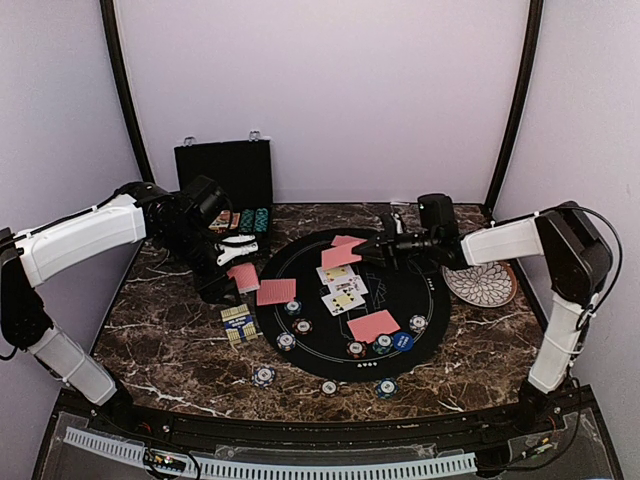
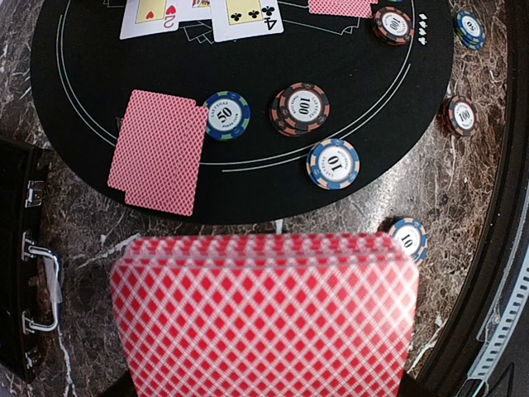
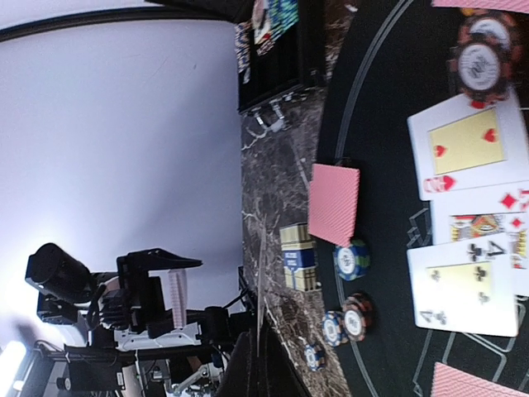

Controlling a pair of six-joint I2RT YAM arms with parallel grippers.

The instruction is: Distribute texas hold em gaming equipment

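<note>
The left claw is closed on the deck of red-backed cards. The deck sticks out in front of the claw, above the marble table and just beside the edge of the black mat. The right claw is closed on a single card, held over the far part of the mat, near the face-up cards.

The left gripper grips a red-backed deck between its fingers. The right gripper pinches one red-backed card. Just beside its fingers, on the near side, face-up cards lie on the black mat.
</note>
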